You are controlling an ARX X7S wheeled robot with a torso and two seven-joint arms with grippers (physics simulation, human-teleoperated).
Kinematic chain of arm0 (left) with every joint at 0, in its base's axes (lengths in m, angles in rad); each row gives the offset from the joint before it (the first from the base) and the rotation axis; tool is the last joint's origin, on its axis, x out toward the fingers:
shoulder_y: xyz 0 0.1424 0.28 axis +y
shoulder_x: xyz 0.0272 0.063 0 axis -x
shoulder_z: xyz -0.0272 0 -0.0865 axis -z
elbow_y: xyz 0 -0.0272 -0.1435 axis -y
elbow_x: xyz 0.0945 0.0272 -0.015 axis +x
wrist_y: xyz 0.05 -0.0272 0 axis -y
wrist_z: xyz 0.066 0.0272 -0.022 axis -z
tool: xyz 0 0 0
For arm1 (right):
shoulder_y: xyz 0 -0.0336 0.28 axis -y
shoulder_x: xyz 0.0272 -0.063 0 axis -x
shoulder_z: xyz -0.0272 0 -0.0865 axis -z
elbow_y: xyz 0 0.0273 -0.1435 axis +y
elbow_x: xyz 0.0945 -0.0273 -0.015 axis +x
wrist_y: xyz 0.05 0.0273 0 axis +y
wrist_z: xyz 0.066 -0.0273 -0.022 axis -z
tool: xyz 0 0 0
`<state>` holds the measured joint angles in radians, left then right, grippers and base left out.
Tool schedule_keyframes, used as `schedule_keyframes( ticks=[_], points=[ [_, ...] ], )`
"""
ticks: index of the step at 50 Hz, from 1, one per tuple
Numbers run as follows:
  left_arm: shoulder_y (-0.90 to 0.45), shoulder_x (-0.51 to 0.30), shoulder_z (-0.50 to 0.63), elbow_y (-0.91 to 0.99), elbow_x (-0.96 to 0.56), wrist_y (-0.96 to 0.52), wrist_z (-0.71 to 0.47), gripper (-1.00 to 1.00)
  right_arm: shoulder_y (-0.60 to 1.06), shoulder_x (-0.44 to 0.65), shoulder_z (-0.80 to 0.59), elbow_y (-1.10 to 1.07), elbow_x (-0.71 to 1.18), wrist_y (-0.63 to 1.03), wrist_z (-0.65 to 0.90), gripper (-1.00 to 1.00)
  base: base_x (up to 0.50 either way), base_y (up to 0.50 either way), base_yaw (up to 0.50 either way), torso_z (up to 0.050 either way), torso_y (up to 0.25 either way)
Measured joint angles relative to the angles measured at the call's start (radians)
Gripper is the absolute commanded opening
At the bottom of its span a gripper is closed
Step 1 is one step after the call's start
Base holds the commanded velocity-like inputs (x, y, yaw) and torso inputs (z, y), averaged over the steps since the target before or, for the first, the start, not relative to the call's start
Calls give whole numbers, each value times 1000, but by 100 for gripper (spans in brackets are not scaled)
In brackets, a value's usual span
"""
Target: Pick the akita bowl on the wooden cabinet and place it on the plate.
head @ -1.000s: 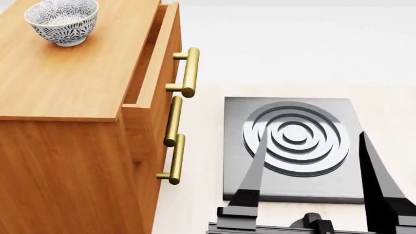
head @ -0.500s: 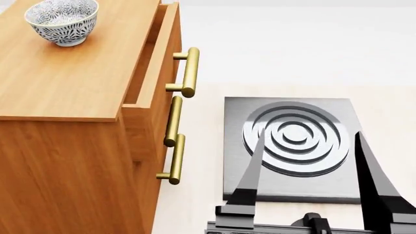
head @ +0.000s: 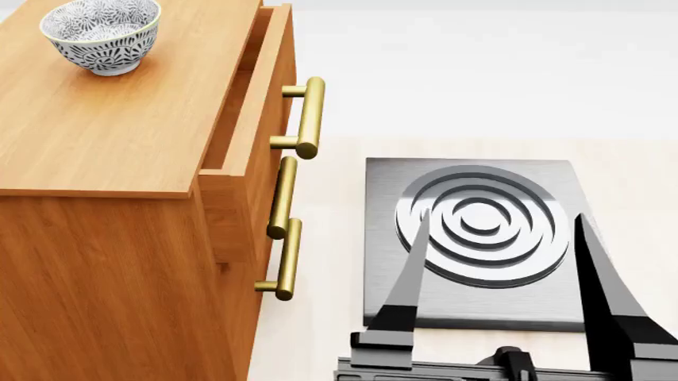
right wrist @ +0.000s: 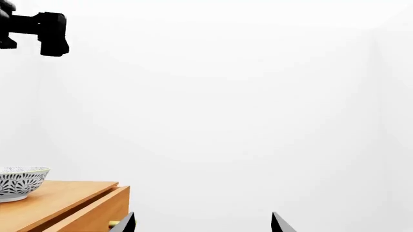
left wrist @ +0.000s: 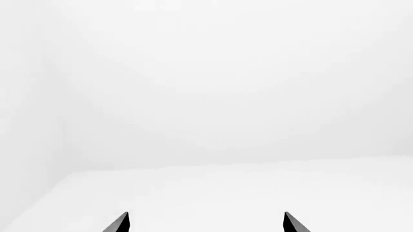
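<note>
The akita bowl [head: 102,35], white with a dark blue leaf pattern, stands upright on the far left of the wooden cabinet's [head: 117,135] top; the right wrist view also shows the bowl [right wrist: 19,182] on the cabinet [right wrist: 71,200]. My right gripper [head: 501,221] is open and empty, low in front of me over the grey stove plate, well right of and below the bowl. Its fingertips [right wrist: 128,220] stand wide apart. My left gripper [left wrist: 206,215] is open too and faces only white background. The plate is out of view.
The cabinet's top drawer [head: 249,119] stands slightly pulled out, with brass bar handles [head: 307,117] jutting right. A grey stove plate [head: 477,230] with raised concentric rings lies on the pale floor right of the cabinet. A black robot part [right wrist: 38,29] shows high in the right wrist view.
The right gripper's fingers have crept slightly left over the stove plate, and the right-hand finger has shifted a little left. The bowl and cabinet have not moved.
</note>
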<state>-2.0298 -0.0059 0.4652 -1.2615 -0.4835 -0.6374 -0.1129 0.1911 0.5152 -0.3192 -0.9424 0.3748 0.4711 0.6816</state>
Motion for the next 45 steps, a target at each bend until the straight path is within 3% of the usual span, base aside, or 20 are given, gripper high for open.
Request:
schedule_keyframes(
  ticks=[9,17,45],
  points=[
    [-7,-17,-277,-28,224,-51,-53,100,0,3,-1,7,4,-8,0,100,0,0,0,0,0],
    [-34,-40,-422,-39,356,-120,-85,100,-1,6,-3,11,5,-12,1,100,0,0,0,0,0],
    [-119,-67,-579,-47,465,-454,-125,100,-1,10,-24,23,7,-33,-4,100,0,0,0,0,0]
  ],
)
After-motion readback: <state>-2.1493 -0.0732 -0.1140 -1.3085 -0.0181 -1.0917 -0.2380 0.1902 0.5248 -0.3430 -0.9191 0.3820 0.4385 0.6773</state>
